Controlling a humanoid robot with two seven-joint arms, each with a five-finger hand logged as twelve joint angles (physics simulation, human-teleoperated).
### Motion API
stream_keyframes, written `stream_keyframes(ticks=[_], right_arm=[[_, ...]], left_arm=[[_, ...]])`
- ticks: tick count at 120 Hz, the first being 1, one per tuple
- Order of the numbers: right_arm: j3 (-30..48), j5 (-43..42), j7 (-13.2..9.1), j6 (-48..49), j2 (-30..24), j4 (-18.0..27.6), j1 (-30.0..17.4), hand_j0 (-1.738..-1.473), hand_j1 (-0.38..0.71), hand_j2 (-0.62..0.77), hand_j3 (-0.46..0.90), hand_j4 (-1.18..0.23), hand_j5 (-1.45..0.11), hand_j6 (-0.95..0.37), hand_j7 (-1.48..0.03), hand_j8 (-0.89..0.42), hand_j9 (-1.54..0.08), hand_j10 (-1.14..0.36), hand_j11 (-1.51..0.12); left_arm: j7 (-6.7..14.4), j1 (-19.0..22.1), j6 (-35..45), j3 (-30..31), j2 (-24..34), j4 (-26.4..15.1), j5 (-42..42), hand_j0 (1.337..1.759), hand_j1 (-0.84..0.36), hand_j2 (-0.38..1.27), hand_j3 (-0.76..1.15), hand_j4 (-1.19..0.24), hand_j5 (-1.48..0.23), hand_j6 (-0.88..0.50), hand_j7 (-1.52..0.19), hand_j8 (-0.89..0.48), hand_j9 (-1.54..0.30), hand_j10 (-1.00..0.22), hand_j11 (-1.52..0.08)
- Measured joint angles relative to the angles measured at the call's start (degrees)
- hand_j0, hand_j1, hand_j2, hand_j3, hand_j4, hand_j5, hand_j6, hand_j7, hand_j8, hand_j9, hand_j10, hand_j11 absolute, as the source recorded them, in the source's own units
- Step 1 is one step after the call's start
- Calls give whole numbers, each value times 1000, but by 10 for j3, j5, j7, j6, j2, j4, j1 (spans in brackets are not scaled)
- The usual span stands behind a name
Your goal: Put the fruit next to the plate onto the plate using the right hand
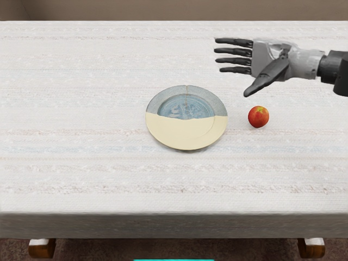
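Observation:
A small red apple (259, 117) lies on the table just right of the plate (186, 136), a round dish that is blue-grey at the back and cream at the front, with nothing on it. My right hand (244, 68) comes in from the right edge and hovers above and slightly behind the apple, apart from it. Its fingers (231, 51) are stretched out flat toward the left, the thumb pointing down toward the apple. It holds nothing.
The table (81, 109) is covered with a pale woven cloth. Its front edge runs across the bottom of the view and its back edge lies near the top.

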Motion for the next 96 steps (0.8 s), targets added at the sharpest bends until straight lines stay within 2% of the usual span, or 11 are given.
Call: stream_keyframes(ticks=[15, 31, 44, 53, 64, 75, 89, 96], right_arm=[[1, -3, 0, 0, -9, 9, -1, -1658, -296, -8, 0, -44, -59, -44, -59, -44, -59, -44, -59], [3, -17, -3, 0, -29, 45, 6, -1658, -296, -8, 0, -44, -59, -44, -59, -44, -59, -44, -59], [1, -56, -8, 0, -66, 98, 37, -1658, -296, -8, 0, -45, -59, -44, -59, -44, -59, -45, -59], [-2, -71, -45, -25, -87, 136, 54, -1658, -296, -8, 0, -45, -59, -44, -59, -45, -59, -45, -59], [-7, -82, -85, -100, -114, 179, 74, -1658, -296, -8, 0, -45, -59, -45, -59, -45, -59, -45, -59], [-9, -86, -123, -201, -127, 210, 83, -1658, -295, -8, 0, -45, -59, -45, -59, -45, -59, -45, -59], [-22, -88, -189, -344, -125, 242, 90, -1658, -295, -9, 0, -46, -59, -46, -59, -46, -59, -46, -59], [-51, -89, -209, -419, -113, 253, 104, -1658, -295, -9, 0, -46, -59, -46, -59, -46, -59, -46, -59]], left_arm=[[0, 0, 0, 0, 0, 0, 0, 1658, 69, 47, 0, -234, -304, -234, -304, -234, -304, -234, -304], [0, 0, 0, 0, 0, 0, 0, 1658, 69, 47, 0, -234, -304, -234, -304, -234, -304, -234, -304], [0, 0, 0, 0, 0, 0, 0, 1658, 69, 47, 0, -234, -304, -234, -304, -234, -304, -234, -304], [0, 0, 0, 0, 0, 0, 0, 1658, 69, 47, 0, -234, -304, -234, -304, -234, -304, -234, -304], [0, 0, 0, 0, 0, 0, 0, 1658, 69, 47, 0, -234, -304, -234, -304, -234, -304, -234, -304], [0, 0, 0, 0, 0, 0, 0, 1658, 69, 47, 0, -234, -304, -234, -304, -234, -304, -234, -304], [0, 0, 0, 0, 0, 0, 0, 1658, 69, 47, 0, -234, -304, -234, -304, -234, -304, -234, -304], [0, 0, 0, 0, 0, 0, 0, 1658, 69, 47, 0, -234, -304, -234, -304, -234, -304, -234, -304]])
